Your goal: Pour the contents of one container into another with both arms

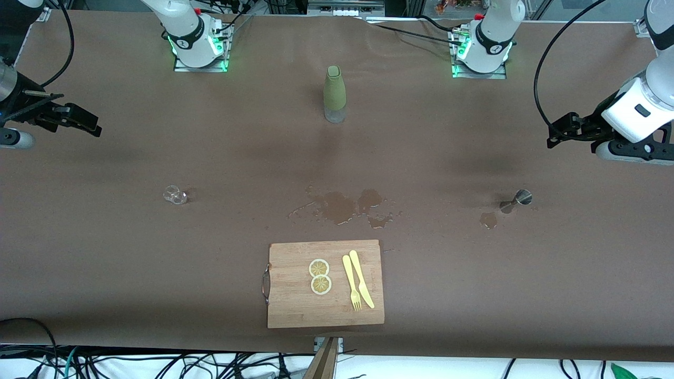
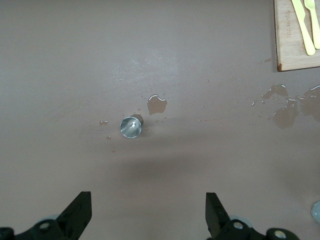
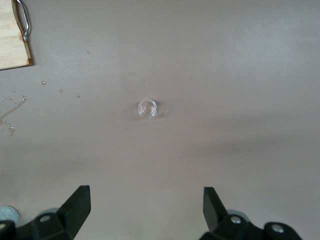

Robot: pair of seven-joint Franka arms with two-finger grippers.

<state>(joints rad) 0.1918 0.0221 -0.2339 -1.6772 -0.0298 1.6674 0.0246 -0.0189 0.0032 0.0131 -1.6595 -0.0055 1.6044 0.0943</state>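
Note:
A tiny clear drinking glass (image 1: 175, 195) stands on the brown table toward the right arm's end. It shows from above in the right wrist view as the glass (image 3: 147, 108). The small steel jigger (image 1: 518, 200) stands toward the left arm's end, seen as the jigger (image 2: 131, 127) in the left wrist view. My right gripper (image 1: 90, 125) hovers high at the table's edge, well away from the glass. Its fingers are spread wide with nothing between them, as the right gripper (image 3: 146, 207) shows. My left gripper (image 1: 557, 131) hangs above the table near the jigger's end. The left gripper (image 2: 148, 212) is also open and holds nothing.
A tall bottle with an olive-green sleeve (image 1: 335, 95) stands mid-table near the bases. A wet spill (image 1: 342, 206) lies in the middle, and a small puddle (image 1: 488, 219) beside the jigger. A wooden cutting board (image 1: 295, 305) near the front camera carries lemon slices (image 1: 319, 276), a yellow fork and a knife (image 1: 358, 281).

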